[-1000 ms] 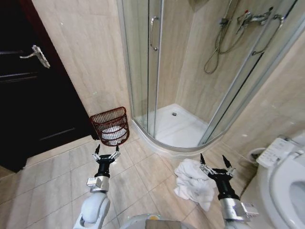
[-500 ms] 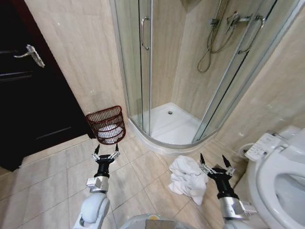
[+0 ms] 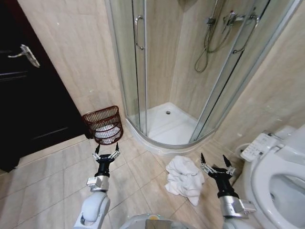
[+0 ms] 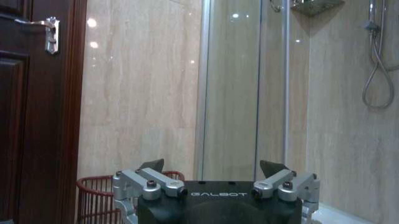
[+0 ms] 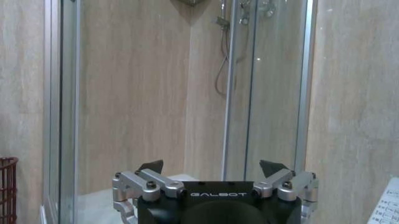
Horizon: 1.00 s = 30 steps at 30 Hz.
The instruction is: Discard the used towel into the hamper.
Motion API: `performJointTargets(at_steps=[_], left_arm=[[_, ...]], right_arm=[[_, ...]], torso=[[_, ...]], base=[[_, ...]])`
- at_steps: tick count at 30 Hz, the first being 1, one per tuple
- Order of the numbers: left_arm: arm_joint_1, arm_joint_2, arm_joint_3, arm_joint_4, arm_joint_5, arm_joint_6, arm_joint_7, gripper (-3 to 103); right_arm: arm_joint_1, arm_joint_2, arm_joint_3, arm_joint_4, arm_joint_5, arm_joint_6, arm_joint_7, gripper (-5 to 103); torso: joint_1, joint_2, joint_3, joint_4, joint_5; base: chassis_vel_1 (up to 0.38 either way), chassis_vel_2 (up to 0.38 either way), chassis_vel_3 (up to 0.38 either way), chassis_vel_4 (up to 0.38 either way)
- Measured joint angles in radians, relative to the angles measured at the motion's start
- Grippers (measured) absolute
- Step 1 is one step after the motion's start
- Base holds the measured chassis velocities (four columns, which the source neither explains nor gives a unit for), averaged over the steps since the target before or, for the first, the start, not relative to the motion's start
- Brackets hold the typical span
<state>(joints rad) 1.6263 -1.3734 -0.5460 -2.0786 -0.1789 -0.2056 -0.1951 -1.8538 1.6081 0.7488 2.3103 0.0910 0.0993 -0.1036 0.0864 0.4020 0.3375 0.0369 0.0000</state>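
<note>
A crumpled white towel (image 3: 183, 178) lies on the tiled floor in front of the shower. The hamper (image 3: 102, 125), a dark reddish-brown wire basket with something white inside, stands against the wall between the dark door and the shower; its rim also shows in the left wrist view (image 4: 93, 198) and at an edge of the right wrist view (image 5: 6, 189). My left gripper (image 3: 106, 151) is held up open, just in front of the hamper, with nothing in it. My right gripper (image 3: 216, 162) is open and empty, raised just right of the towel.
A curved glass shower enclosure (image 3: 157, 86) with a raised white tray stands straight ahead. A toilet (image 3: 279, 179) with a control panel is at the right. A dark wooden door (image 3: 28, 90) is at the left. Tiled floor lies between my arms.
The whole head view has shifted: hamper, shower and towel slid left and the toilet came further into view. Both grippers stay open in the same raised pose.
</note>
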Motion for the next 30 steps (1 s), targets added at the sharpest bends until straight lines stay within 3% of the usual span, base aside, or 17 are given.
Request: performJointTargets(at_steps=[21, 30], left_arm=[[0.007, -0.004, 0.007, -0.006, 0.003, -0.002, 0.002, 100], [0.007, -0.003, 0.014, -0.012, 0.012, 0.026, 0.0, 100]], right_arm=[[-0.002, 0.0, 0.003, -0.002, -0.001, 0.0, -0.001, 100], [0.006, 0.0, 0.002, -0.02, 0.004, 0.035, 0.043, 100]], torso=[[0.0, 0.0, 0.0, 0.0001, 0.0], [0.0, 0.0, 0.0, -0.0001, 0.0001]], base=[[-0.095, -0.176, 0.099, 0.173], [-0.061, -0.13, 0.046, 0.127]])
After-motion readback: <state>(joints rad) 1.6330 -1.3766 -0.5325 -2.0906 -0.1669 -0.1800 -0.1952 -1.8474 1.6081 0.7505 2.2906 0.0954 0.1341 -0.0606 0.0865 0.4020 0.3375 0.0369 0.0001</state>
